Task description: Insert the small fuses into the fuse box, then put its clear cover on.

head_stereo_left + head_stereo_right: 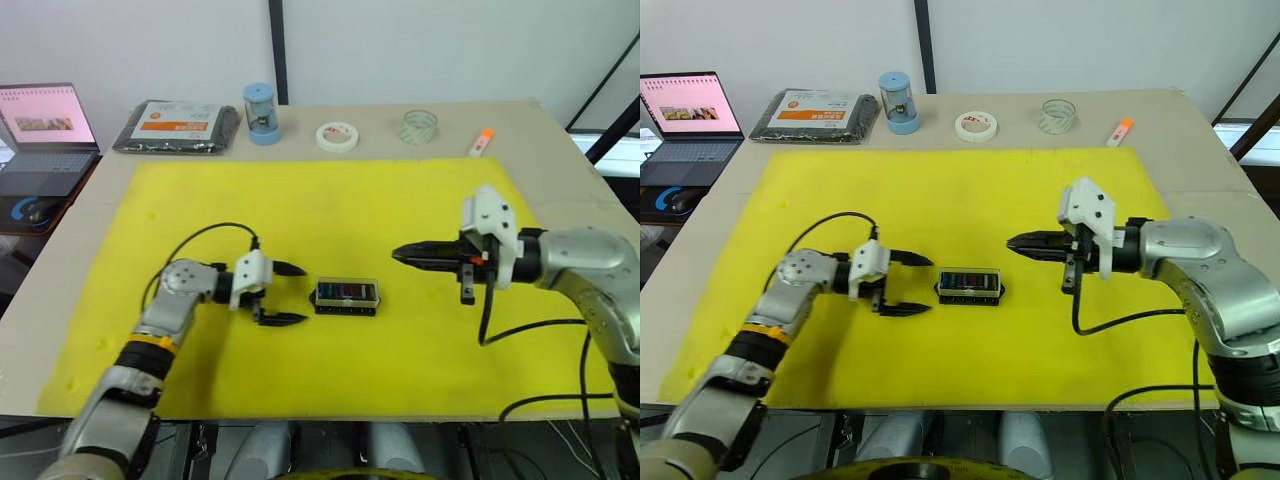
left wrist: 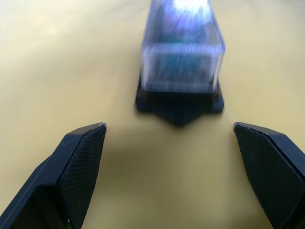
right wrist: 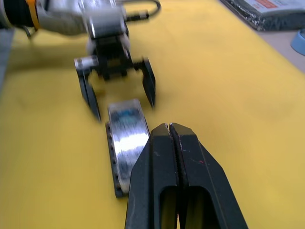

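The black fuse box (image 1: 346,297) lies in the middle of the yellow mat (image 1: 330,200). The clear cover (image 2: 181,57) sits on top of it, and teal and red small fuses (image 1: 968,280) show through the lid. My left gripper (image 1: 300,293) is open just left of the box, level with it and apart from it, with nothing between its fingers (image 2: 80,164). To the right of the box and slightly farther back, my right gripper (image 1: 397,254) is shut and empty, pointing left. Its tip (image 3: 170,127) hangs above the mat to the right of the box (image 3: 125,143).
Along the table's back edge, beyond the mat, are a black packet with an orange label (image 1: 178,127), a blue cylinder (image 1: 260,113), a white tape roll (image 1: 337,136), a clear tape roll (image 1: 419,126) and an orange marker (image 1: 481,141). A laptop (image 1: 45,135) sits far left.
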### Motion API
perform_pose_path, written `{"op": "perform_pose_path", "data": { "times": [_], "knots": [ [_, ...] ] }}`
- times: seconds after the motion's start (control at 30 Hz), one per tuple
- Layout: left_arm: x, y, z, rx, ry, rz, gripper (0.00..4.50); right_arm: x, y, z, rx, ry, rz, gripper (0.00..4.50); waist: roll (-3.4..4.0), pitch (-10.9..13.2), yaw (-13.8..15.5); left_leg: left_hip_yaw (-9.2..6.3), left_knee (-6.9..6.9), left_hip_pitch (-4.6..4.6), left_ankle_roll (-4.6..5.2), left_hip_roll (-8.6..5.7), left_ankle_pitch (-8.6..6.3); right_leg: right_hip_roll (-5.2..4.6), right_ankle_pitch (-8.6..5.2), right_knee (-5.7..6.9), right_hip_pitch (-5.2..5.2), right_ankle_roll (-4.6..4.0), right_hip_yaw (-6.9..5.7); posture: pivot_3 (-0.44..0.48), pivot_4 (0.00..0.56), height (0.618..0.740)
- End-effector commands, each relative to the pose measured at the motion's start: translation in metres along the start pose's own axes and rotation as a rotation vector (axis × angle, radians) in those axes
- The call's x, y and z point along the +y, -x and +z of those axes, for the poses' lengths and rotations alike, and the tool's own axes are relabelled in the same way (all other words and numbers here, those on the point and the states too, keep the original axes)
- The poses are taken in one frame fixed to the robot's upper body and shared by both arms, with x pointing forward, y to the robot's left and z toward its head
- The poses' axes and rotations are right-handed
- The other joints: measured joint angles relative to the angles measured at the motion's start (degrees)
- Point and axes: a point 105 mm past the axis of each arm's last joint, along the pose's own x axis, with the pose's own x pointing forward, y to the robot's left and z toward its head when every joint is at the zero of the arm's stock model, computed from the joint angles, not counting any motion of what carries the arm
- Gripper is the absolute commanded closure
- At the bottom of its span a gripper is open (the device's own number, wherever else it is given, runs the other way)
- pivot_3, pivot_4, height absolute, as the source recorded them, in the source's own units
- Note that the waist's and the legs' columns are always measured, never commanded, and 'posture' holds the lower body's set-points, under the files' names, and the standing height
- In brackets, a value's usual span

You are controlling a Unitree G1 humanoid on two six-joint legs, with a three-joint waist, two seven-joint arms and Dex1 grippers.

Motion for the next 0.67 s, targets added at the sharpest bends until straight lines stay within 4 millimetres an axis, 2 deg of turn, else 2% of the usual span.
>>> {"op": "perform_pose_path", "data": {
  "times": [0.03, 0.07, 0.13, 0.17, 0.27, 0.43, 0.47, 0.67],
  "knots": [
    [0.024, 0.037, 0.02, -0.015, -0.022, 0.17, 0.02, -0.018, 0.026, -0.014, 0.057, 0.104, -0.11, 4.5, 0.01, 0.08, 0.21, 0.01, 0.0, 0.0, 0.0, -0.02, 0.0, -0.01, 0.0, 0.0, 0.0, 0.0, 0.0, 0.0, 0.15, 0.74],
    [0.032, 0.051, 0.024, -0.001, -0.035, 0.244, 0.0, -0.024, 0.035, -0.024, 0.079, 0.108, -0.15, 4.08, -0.03, 0.12, 0.31, 0.01, 0.01, -0.01, 0.0, -0.03, 0.0, -0.01, 0.0, 0.0, 0.0, 0.0, 0.0, 0.0, 0.15, 0.74],
    [0.046, 0.073, 0.026, 0.057, -0.079, 0.39, 0.0, -0.031, 0.049, -0.039, 0.096, 0.099, -0.214, 3.57, -0.04, 0.16, 0.43, 0.0, 0.0, -0.03, 0.0, -0.05, 0.0, 0.0, -0.01, -0.02, 0.0, 0.01, 0.0, 0.0, 0.15, 0.74],
    [0.05, 0.079, 0.026, 0.078, -0.091, 0.435, 0.0, -0.033, 0.052, -0.043, 0.095, 0.098, -0.231, 3.21, -0.01, 0.18, 0.41, 0.0, 0.0, -0.03, 0.0, -0.06, 0.0, 0.01, -0.01, -0.02, 0.01, 0.01, 0.0, 0.0, 0.15, 0.74],
    [0.06, 0.095, 0.024, 0.109, -0.068, 0.561, 0.0, -0.037, 0.058, -0.053, 0.089, 0.092, -0.271, 2.14, 0.07, 0.22, 0.33, 0.03, -0.01, 0.01, 0.01, -0.07, 0.0, -0.03, -0.01, -0.02, 0.02, 0.01, 0.01, 0.0, 0.15, 0.74],
    [0.065, 0.108, 0.022, 0.126, -0.056, 0.644, 0.0, -0.042, 0.06, -0.056, 0.072, 0.078, -0.304, 0.27, 0.08, 0.23, 0.11, 0.03, -0.02, 0.02, 0.0, -0.01, 0.0, -0.01, -0.01, 0.0, 0.01, 0.01, 0.08, 0.0, 0.15, 0.74],
    [0.065, 0.11, 0.021, 0.127, -0.054, 0.65, 0.0, -0.043, 0.061, -0.056, 0.07, 0.079, -0.315, 0.02, 0.08, 0.23, 0.15, 0.03, -0.01, 0.01, -0.01, -0.01, 0.0, -0.01, -0.01, 0.0, 0.01, 0.01, 0.08, 0.0, 0.15, 0.74],
    [0.065, 0.112, 0.02, 0.139, -0.055, 0.658, 0.0, -0.048, 0.058, -0.054, 0.066, 0.083, -0.331, 0.02, 0.09, 0.23, 0.29, 0.03, -0.01, 0.0, -0.01, -0.04, 0.0, -0.04, -0.01, -0.01, 0.01, 0.01, 0.09, 0.0, 0.15, 0.74]
  ]
}}
